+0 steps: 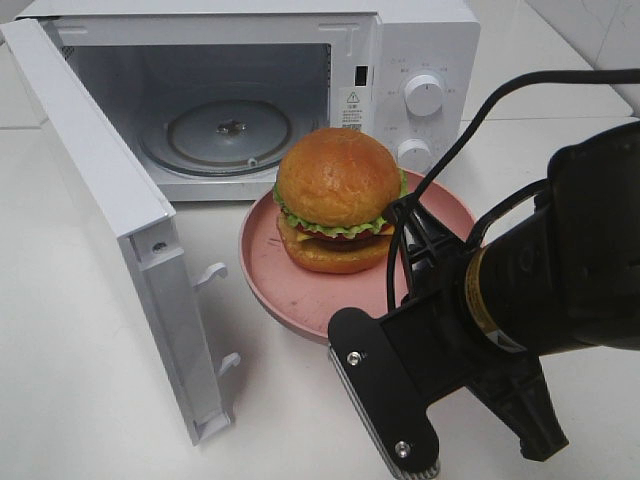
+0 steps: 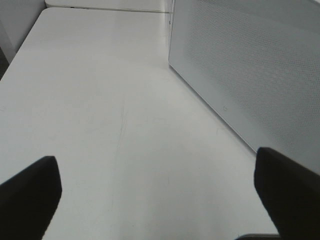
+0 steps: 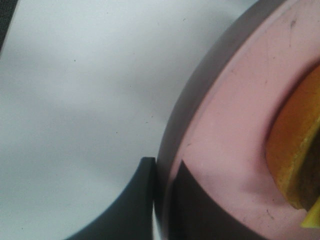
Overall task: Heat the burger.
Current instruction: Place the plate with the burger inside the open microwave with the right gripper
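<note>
- Burger [image 1: 337, 200] sits on a pink plate [image 1: 290, 285] held above the white table [image 1: 80, 380], just in front of the open microwave [image 1: 420, 45] — outside the cavity, toward the plate's far side.
- To the left of the plate, the microwave door [image 1: 95, 190] stands swung wide, its two latch hooks [image 1: 212, 272] pointing toward the plate. Inside the cavity a glass turntable [image 1: 230, 135] lies flat on the floor.
- Right of the cavity, two white knobs [image 1: 423, 93] are set one above the other on the control panel; the lower one shows just beside the bun.
- The right arm's black body fills the lower right of the high view and hides the plate's near right edge. A black cable [image 1: 470, 120] loops up in front of the control panel.
- Right gripper [image 3: 164, 172]: jaws drawn narrow onto the plate's rim, with one finger outside it and one on the pink inner surface.
- Left gripper [image 2: 157, 195]: fingers spread wide with nothing between them, above bare table beside a perforated white panel [image 2: 250, 75].
- A small sticker [image 1: 352, 108] with a warning triangle sits beside the cavity. Its print, and the marks around the knobs, are too small to read.
- The burger has a glossy golden-brown bun over a green lettuce frill, a sliver of yellow cheese and a dark patty — with a paler bottom bun beneath.
</note>
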